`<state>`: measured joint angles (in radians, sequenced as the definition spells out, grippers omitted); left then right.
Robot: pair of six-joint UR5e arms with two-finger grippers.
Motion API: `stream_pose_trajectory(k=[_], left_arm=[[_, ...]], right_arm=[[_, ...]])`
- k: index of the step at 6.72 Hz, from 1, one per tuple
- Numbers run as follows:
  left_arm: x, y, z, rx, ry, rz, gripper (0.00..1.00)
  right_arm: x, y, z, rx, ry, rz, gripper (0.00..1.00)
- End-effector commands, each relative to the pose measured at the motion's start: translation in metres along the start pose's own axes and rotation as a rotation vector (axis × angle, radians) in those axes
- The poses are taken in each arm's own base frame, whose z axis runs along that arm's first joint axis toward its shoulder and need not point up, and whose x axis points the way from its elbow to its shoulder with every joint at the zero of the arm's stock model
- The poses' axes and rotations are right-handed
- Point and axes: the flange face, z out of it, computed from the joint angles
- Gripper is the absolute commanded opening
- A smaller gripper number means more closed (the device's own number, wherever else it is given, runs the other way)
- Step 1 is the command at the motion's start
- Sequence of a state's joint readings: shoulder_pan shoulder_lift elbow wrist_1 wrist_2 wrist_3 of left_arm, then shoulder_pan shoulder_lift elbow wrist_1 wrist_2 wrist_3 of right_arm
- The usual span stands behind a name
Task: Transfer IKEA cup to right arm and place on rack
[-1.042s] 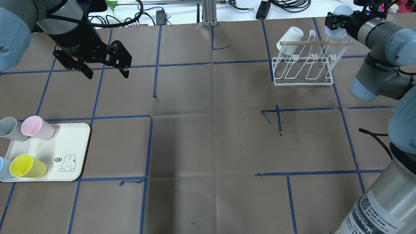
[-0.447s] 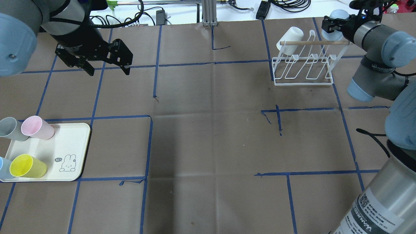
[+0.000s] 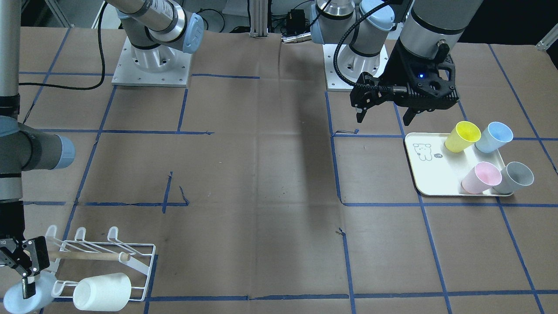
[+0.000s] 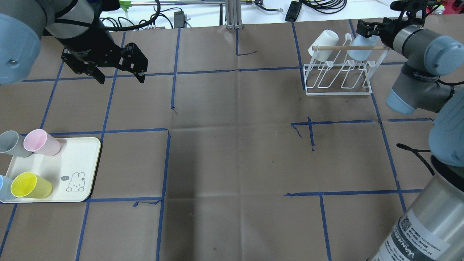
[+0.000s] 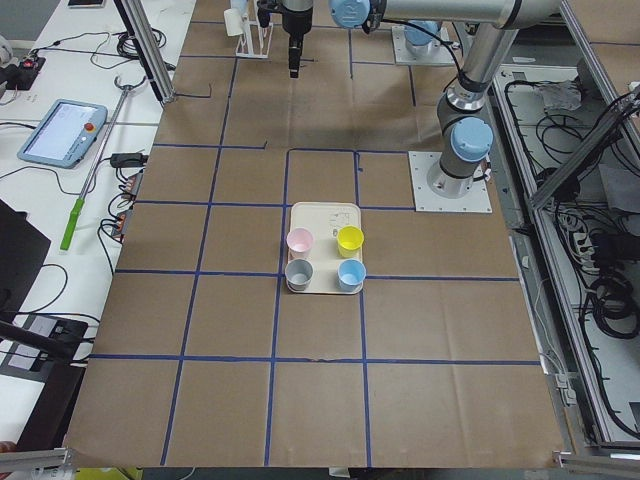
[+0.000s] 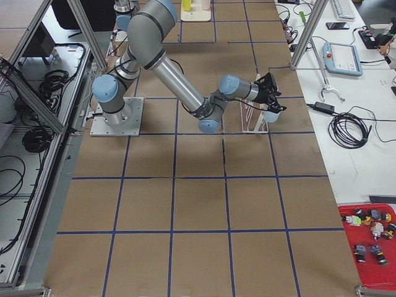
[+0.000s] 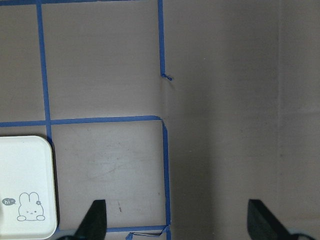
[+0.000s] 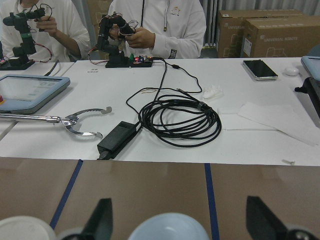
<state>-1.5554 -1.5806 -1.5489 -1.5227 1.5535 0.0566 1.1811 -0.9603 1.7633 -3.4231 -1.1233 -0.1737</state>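
- Upper right, overhead view: right end effector (image 4: 362, 29), spread, close over pale blue cup (image 4: 359, 50) on rack (image 4: 339, 94).
- Risk: a finger clips the rim on retreat, tipping cup off.

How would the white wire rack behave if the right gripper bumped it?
The rack is thin wire and probably light, so it would likely slide on the brown paper rather than resist. The white cup and the pale blue cup sit high on it, so a hard bump might tip it.
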Motion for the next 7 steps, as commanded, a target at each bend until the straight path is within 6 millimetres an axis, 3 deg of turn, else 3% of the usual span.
stream_pose_trajectory(k=[1,3,5,6,7], left_arm=[[0.0,0.001,-0.001,0.0,0.0,0.009,1.0],[0.003,0.002,-0.001,0.0,-0.014,0.034,1.0],[0.005,0.002,0.002,-0.008,-0.015,0.037,1.0],[0.005,0.003,0.005,-0.012,-0.014,0.037,1.0],[0.004,0.0,0.013,-0.024,-0.014,0.035,1.0]], right_arm=[[-0.002,-0.008,-0.004,0.01,0.001,0.013,1.0],[-0.006,-0.039,-0.019,-0.086,-0.011,0.047,1.0],[-0.019,-0.071,-0.053,-0.313,-0.049,0.151,1.0],[-0.025,-0.09,-0.074,-0.342,-0.032,0.156,1.0],[-0.036,-0.097,-0.087,-0.451,-0.016,0.18,1.0]])
